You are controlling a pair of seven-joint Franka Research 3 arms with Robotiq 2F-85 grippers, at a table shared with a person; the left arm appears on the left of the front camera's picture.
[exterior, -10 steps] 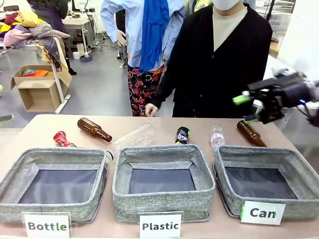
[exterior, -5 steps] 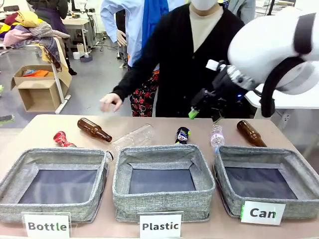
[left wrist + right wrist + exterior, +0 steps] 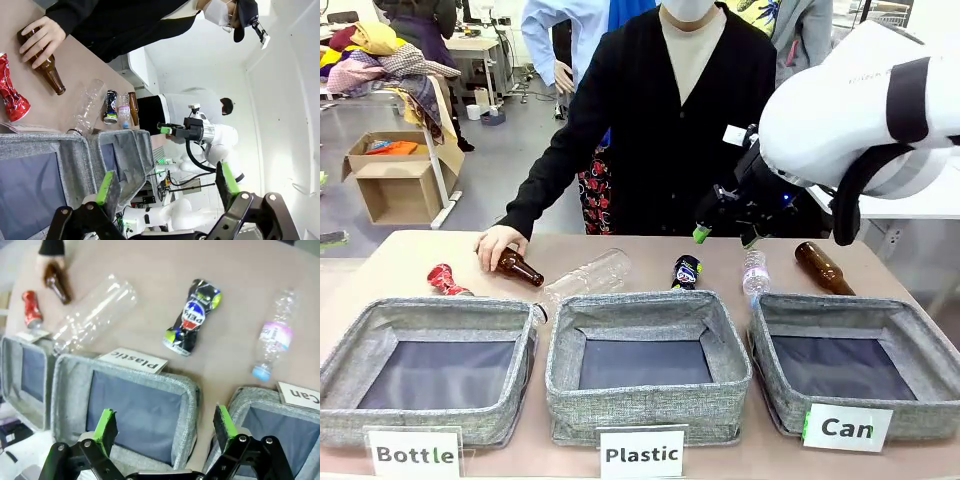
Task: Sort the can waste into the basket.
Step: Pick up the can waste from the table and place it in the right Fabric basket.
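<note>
Can waste [image 3: 192, 317] lay outside the Can basket [image 3: 920, 330]: the black can [image 3: 686, 271] in the middle, the red can [image 3: 444, 279] far left. We held our right gripper [image 3: 724, 237] wide open, empty, above the black can; our left gripper [image 3: 166, 181] gaped empty as well.

White labels are reading "Bottle" [image 3: 414, 453] at the left basket [image 3: 450, 305], "Plastic" [image 3: 641, 453] at the middle basket [image 3: 640, 300], "Can" [image 3: 847, 427] at the right basket [image 3: 840, 303].
</note>
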